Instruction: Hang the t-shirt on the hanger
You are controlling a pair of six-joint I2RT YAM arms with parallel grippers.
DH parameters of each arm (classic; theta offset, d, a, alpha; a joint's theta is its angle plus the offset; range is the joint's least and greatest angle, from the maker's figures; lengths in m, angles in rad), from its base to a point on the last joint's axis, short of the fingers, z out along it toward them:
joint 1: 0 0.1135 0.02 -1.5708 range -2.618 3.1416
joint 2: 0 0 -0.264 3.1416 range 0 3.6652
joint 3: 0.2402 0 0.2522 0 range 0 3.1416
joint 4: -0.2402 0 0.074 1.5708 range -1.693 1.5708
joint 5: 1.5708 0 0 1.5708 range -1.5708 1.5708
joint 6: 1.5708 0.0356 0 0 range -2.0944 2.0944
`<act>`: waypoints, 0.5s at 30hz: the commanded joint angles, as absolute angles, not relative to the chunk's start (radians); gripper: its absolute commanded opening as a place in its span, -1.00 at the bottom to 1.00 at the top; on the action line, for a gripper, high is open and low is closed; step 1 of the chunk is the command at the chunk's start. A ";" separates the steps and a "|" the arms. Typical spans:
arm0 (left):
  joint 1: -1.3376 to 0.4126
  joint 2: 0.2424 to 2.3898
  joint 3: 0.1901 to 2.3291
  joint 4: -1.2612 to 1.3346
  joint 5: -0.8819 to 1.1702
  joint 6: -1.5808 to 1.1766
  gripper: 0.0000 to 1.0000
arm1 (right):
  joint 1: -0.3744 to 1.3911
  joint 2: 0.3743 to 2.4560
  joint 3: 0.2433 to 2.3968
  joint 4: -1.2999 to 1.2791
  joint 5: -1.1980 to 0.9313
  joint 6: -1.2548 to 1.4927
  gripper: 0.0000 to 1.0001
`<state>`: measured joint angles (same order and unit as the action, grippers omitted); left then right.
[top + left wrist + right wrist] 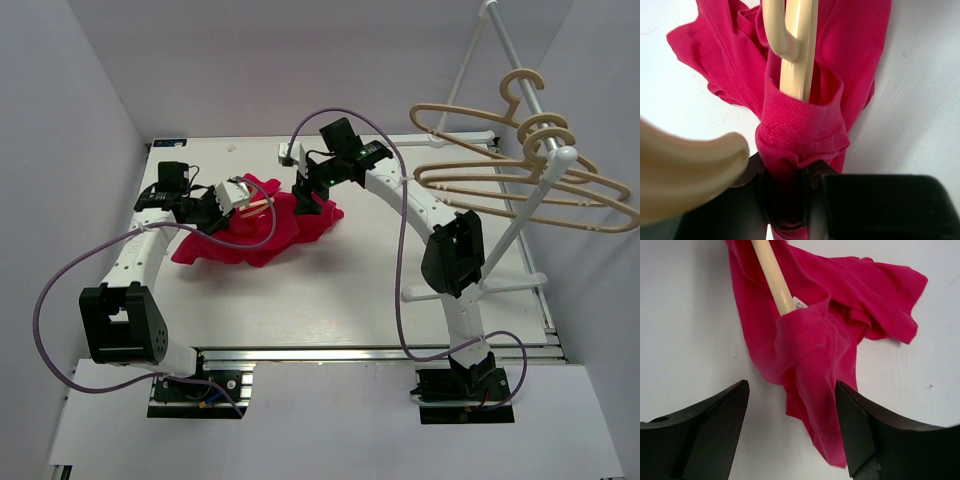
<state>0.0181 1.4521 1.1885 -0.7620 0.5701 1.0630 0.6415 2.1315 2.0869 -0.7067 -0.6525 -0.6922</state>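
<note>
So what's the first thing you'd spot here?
The bright red t-shirt bunched up mid-table, with a tan hanger poking through its neck. The left end effector pinches the collar, and more hangers dangle from a rack at the far right.

We see a flat white table top with a silver aluminium rail along its near edge, closed in by plain pale lilac-grey walls. On its right side stands a white tubular garment rack, and several spare light-tan clothes hangers hang from the rack's top bar, close together.
</note>
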 commanded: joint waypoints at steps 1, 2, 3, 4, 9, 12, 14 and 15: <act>0.017 1.425 1.244 -0.770 0.658 1.083 -1.00 | 0.640 2.138 2.103 -0.675 -0.756 -0.716 0.49; 0.017 1.421 1.249 -0.772 0.664 1.089 -1.00 | 0.638 2.143 2.100 -0.663 -0.759 -0.703 0.49; 0.018 1.419 1.250 -0.773 0.667 1.091 -1.00 | 0.640 2.149 2.102 -0.655 -0.771 -0.703 0.48; 0.017 1.419 1.252 -0.772 0.673 1.091 -1.00 | 0.638 2.163 2.106 -0.641 -0.779 -0.698 0.47; 0.015 1.425 1.290 -0.816 0.699 1.120 -1.00 | 0.638 2.187 2.118 -0.589 -0.822 -0.664 0.08; 0.017 1.425 1.305 -0.836 0.716 1.127 -1.00 | 0.638 2.191 2.109 -0.565 -0.821 -0.661 0.10; 0.017 1.422 1.305 -0.835 0.722 1.132 -1.00 | 0.638 2.195 2.111 -0.558 -0.815 -0.658 -0.08; 0.017 1.420 1.307 -0.831 0.723 1.129 -1.00 | 0.638 2.197 2.109 -0.558 -0.813 -0.658 -0.13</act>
<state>0.0177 1.4521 1.2644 -0.8257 0.6434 1.1110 0.6407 2.1883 2.0861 -0.6025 -0.7799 -0.6655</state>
